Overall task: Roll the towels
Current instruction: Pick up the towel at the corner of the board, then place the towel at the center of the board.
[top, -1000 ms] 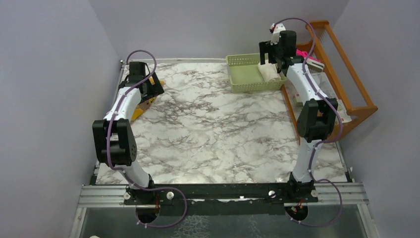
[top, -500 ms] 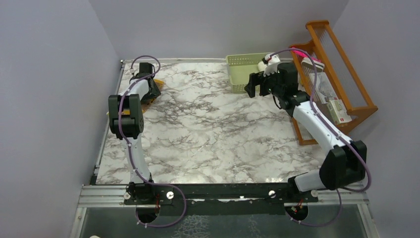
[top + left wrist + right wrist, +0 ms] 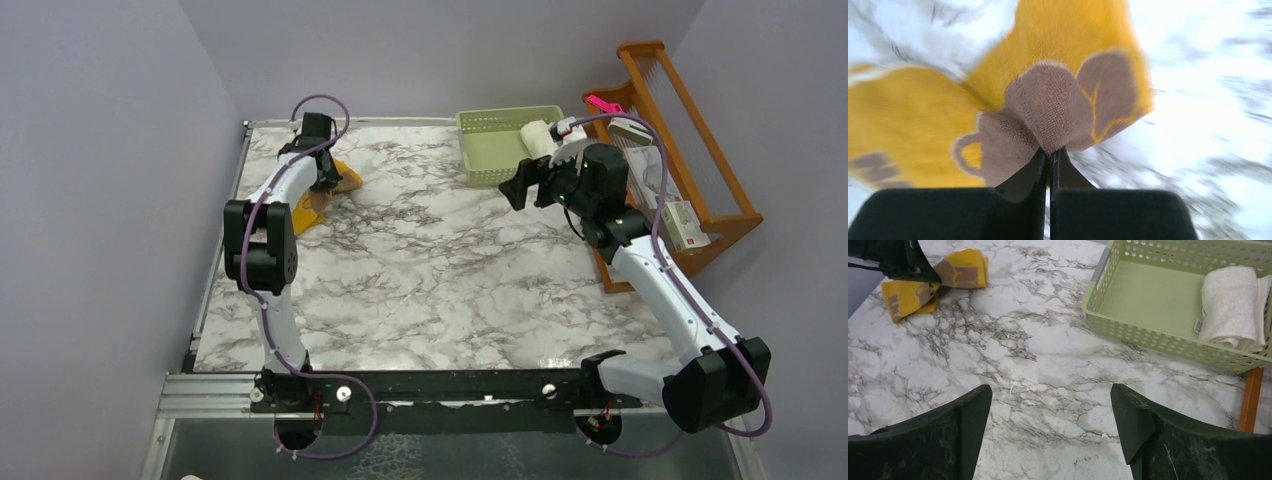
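A white marble-patterned table (image 3: 430,260) carries two arms bolted at its near edge, with a wooden rack (image 3: 700,120) standing along its far right side. The left arm (image 3: 262,240) reaches to the far left corner. The right arm (image 3: 660,280) stretches toward the far right, its wrist hanging above the tabletop just in front of a pale green basket (image 3: 480,170), which sits at the far edge beside the rack. The mustard-yellow towel (image 3: 345,180) lies crumpled and partly folded near the far left corner, its brown bear print showing. The cream-white towel (image 3: 1228,305), rolled up, rests inside the basket against its right-hand end. The left gripper (image 3: 1050,152) is clenched on a fold of the yellow towel, its fingers pressed together with brown printed cloth pinched between the tips. The right gripper (image 3: 1048,390) is spread wide and holds nothing, with bare marble below it, well apart from both towels
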Motion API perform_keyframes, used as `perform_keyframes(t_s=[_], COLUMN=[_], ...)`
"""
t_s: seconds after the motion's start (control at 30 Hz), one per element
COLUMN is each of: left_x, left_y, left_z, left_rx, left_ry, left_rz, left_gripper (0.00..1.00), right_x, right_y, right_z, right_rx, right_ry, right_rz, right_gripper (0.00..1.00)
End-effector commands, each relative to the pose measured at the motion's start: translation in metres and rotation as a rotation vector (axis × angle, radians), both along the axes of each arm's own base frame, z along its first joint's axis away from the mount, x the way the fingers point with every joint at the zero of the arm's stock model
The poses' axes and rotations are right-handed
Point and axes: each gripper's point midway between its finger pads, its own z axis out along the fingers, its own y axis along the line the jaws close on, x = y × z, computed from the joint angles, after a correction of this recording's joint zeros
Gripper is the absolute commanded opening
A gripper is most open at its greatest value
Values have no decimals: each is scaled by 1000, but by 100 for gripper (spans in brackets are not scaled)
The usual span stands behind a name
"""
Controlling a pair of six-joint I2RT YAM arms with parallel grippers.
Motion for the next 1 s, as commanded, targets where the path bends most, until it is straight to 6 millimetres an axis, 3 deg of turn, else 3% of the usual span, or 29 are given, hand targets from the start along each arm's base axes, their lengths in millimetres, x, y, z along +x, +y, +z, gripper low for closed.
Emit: perform_keyframes(t_s=[0.0, 0.07, 0.17, 0.27, 0.33, 0.37, 0.43, 0.47, 0.5, 0.6, 0.7, 0.8, 0.97], left_x=[10, -8, -58, -101, -128, -138, -152, -159, -165, -184, -193, -192, -181], left_y=[-59, -86, -124, -134, -126, -120, -92, -72, -54, -16, -6, -9, -28], left_z=[208, 258, 324, 372, 385, 381, 351, 328, 297, 207, 152, 129, 128], left_rx=[-99, -161, -280, -363, -352, -326, -246, -196, -155, -151, -195, -239, -321], left_ry=[-387, -461, -584, -713, -763, -770, -719, -665, -589, -366, -259, -235, -254], left_rz=[-214, -305, -419, -468, -466, -469, -348, -267, -194, -66, -31, -34, -112], left_gripper=[0, 0, 0, 0, 6, 22, 73, 88, 94, 97, 97, 96, 90], right_x=[-4, -4, -4, -7, -9, -9, -8, -7, -5, 2, 6, -3, -47], right_y=[2, 1, -6, -11, -11, -11, -9, -8, -7, -4, 11, 36, 65], right_z=[29, 38, 53, 60, 58, 57, 49, 44, 38, 19, -2, -33, -97], right_rx=[35, 39, 37, 37, 51, 58, 63, 60, 52, -1, -74, -95, -140], right_ry=[-41, -55, -84, -103, -100, -100, -85, -76, -69, -49, -22, 54, 249], right_rz=[10, -1, -34, -59, -65, -63, -59, -54, -50, -57, -52, 9, 107], right_gripper=[90, 90, 90, 91, 92, 92, 93, 93, 93, 96, 96, 95, 85])
